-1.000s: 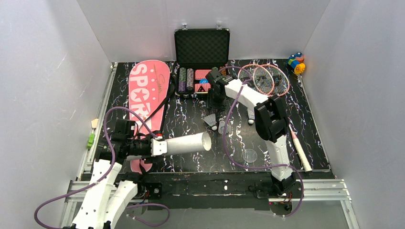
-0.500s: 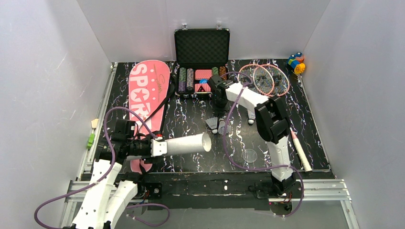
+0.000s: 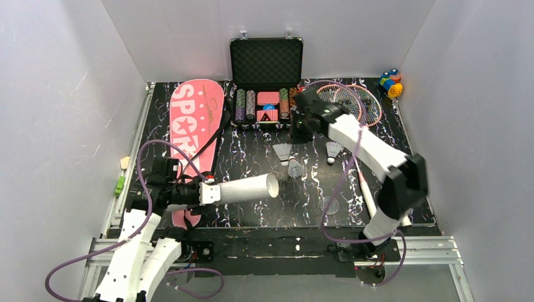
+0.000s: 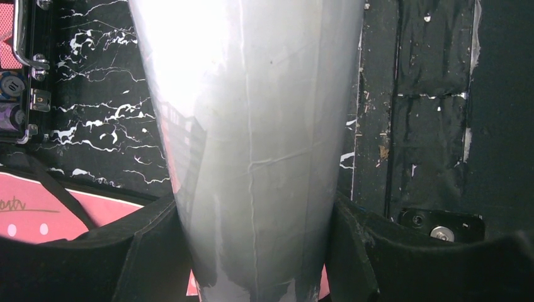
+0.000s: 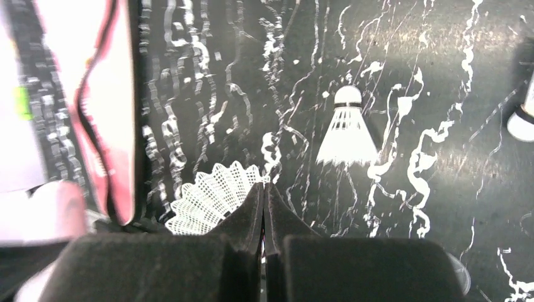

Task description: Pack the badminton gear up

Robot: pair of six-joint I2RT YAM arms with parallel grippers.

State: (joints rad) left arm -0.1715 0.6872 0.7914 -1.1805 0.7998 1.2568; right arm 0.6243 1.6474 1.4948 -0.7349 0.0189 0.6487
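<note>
Your right tool has shifted right and clenched on a light shuttlecock; left tool grasps the stiff tube. Feathers crush: pinch the cork.

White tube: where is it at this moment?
Top view, front left: the white tube is held level in the left gripper, beside the near end of the pink cover, open mouth pointing right toward the shuttlecocks.

The long white tube is held level above the near-left table, its open mouth facing the middle. Two white feather shuttlecocks lie mid-table. Two pink-framed rackets overlap heads far right. The pink "SPORT" cover lies flat at the left, with its black strap alongside.
</note>
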